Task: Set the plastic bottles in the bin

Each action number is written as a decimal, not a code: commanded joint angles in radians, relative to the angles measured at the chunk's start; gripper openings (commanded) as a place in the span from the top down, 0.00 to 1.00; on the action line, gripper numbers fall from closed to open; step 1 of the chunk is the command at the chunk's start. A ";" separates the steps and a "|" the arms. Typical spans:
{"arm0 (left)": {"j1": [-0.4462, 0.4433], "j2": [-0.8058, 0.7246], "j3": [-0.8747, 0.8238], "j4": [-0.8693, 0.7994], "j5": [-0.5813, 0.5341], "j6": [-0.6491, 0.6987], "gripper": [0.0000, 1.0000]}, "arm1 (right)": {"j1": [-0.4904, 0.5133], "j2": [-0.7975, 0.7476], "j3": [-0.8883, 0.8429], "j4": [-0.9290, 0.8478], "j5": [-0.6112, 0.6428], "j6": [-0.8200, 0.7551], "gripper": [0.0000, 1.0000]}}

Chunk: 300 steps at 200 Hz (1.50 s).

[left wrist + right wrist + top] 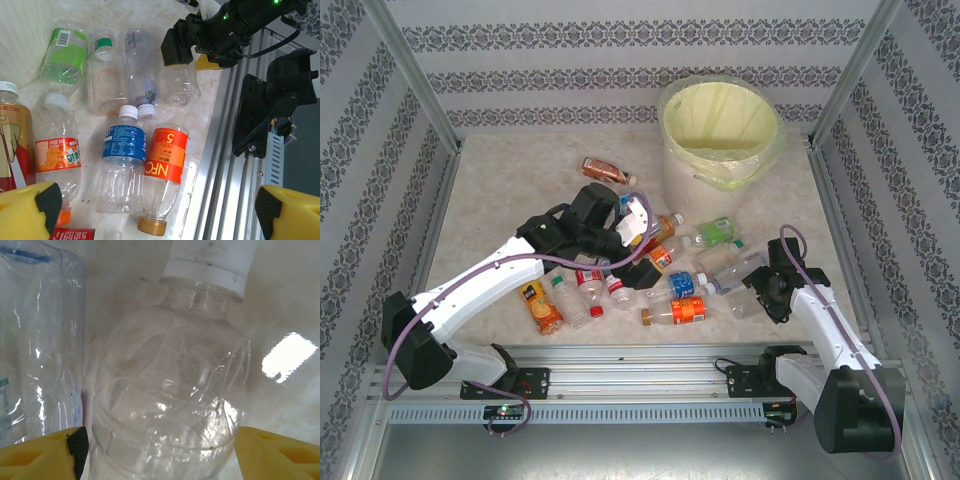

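Here, right fingers [35, 456] spread wide astride a clear bottle [165, 390] — left fingers [22, 212] wide, empty.

We see bright, even light with soft shadows; close up, the right wrist's clear bottle [165, 390] looks hazy, and white glare marks the table [290, 357]

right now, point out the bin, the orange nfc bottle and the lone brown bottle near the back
bin [688, 185]: top external view, on its cream outer wall.
orange nfc bottle [165, 156]: left wrist view, on its orange label.
lone brown bottle [603, 170]: top external view, on the middle of its body.
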 commanded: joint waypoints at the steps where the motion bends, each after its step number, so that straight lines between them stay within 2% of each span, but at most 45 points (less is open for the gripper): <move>1: -0.017 -0.015 -0.008 0.029 -0.011 0.004 0.00 | -0.012 0.011 -0.031 0.072 0.001 0.035 0.23; 52: -0.019 -0.015 -0.009 0.025 -0.026 0.000 0.00 | -0.040 0.059 -0.084 0.189 0.012 0.027 0.27; 92: -0.019 -0.044 -0.030 0.067 -0.039 -0.020 0.00 | -0.061 0.028 -0.061 0.202 0.062 -0.034 0.42; 142: -0.018 -0.163 -0.134 0.233 -0.118 -0.064 0.00 | -0.073 -0.123 0.074 0.083 0.235 -0.178 0.49; 189: -0.003 -0.228 -0.183 0.335 -0.155 -0.138 0.00 | -0.061 -0.192 0.281 0.088 0.296 -0.328 0.52; 211: 0.022 -0.239 -0.195 0.365 -0.155 -0.174 0.00 | -0.015 -0.153 0.418 0.114 0.318 -0.388 0.52; 257: 0.059 -0.270 -0.203 0.379 -0.181 -0.181 0.00 | 0.172 0.034 0.747 0.164 0.465 -0.557 0.52; 300: 0.079 -0.273 -0.196 0.372 -0.187 -0.188 0.00 | 0.255 0.249 1.015 0.234 0.422 -0.695 0.52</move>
